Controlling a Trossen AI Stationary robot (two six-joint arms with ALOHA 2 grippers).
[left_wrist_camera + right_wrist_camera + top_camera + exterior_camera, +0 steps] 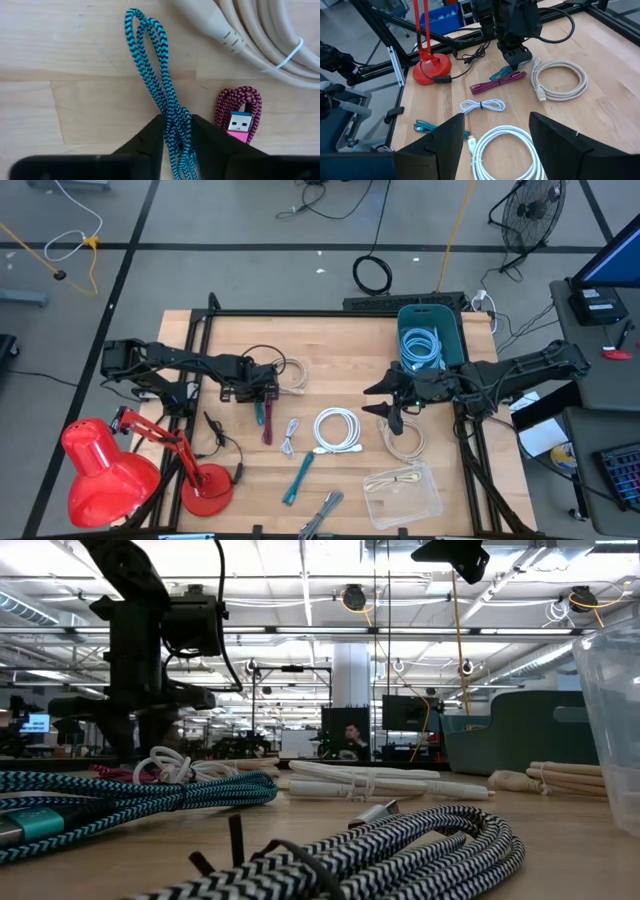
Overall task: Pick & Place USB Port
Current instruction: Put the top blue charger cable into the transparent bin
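I see left gripper (176, 131) low on the table, fingers closing around teal braided USB cable (157, 85), pink braided USB cable (239, 112) at its 3 o'clock, right gripper (495, 145) open, idle.

Both arms (180, 365) were dark, jointed and boxy, with black cables looping along them. The left gripper (175, 145) had two matte black wedge-shaped fingers (150, 145).

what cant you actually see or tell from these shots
- Teal braided cable: in the left wrist view its near end runs under the left gripper fingers.
- Pink cable: partly hidden by the left gripper there.
- Clear plastic container: cropped by the low view's edge.
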